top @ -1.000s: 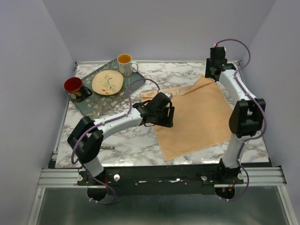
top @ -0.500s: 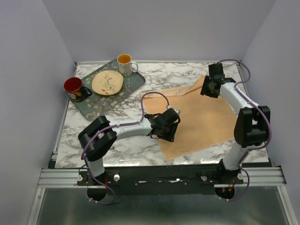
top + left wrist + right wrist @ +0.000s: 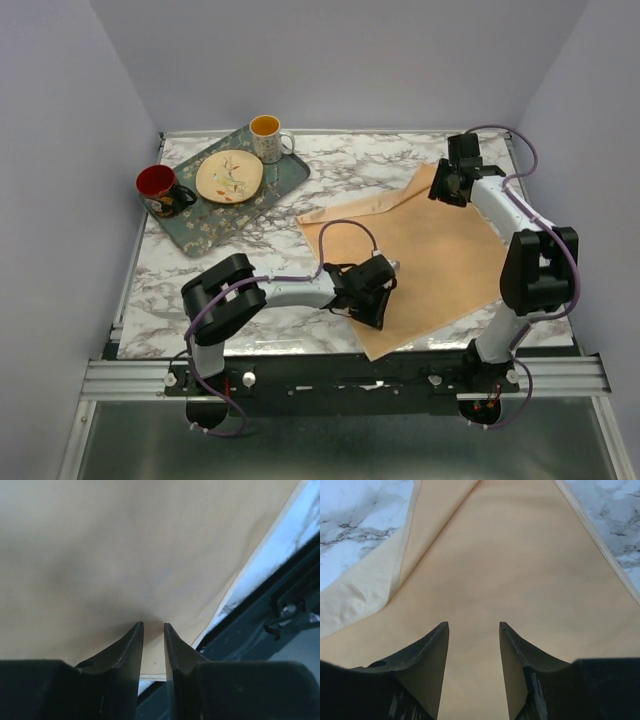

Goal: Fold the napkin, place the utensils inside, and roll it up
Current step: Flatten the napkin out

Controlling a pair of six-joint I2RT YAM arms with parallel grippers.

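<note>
The peach-tan napkin (image 3: 440, 260) lies spread on the marble table, one corner pointing at the front edge. My left gripper (image 3: 378, 312) rests low on that near corner. In the left wrist view its jaws (image 3: 153, 625) stand only a narrow gap apart, with flat cloth (image 3: 125, 545) showing between them and faint creases at the tips. My right gripper (image 3: 447, 188) sits over the far corner. It is open, and the jaws (image 3: 474, 624) are wide with smooth napkin (image 3: 520, 555) beneath. A paler turned-over strip (image 3: 365, 595) runs along the napkin's far-left edge. The utensils are out of view.
A patterned tray (image 3: 285, 185) at the back left carries a floral plate (image 3: 230, 176), a red mug (image 3: 160, 186) and a white mug with an orange inside (image 3: 266, 137). The black front rail (image 3: 280, 605) runs just past the napkin's near corner.
My left gripper slid from the napkin's left edge down to its near corner while its jaws narrowed. My right gripper came down lower above the far corner. The napkin's near corner shifted toward the front edge.
</note>
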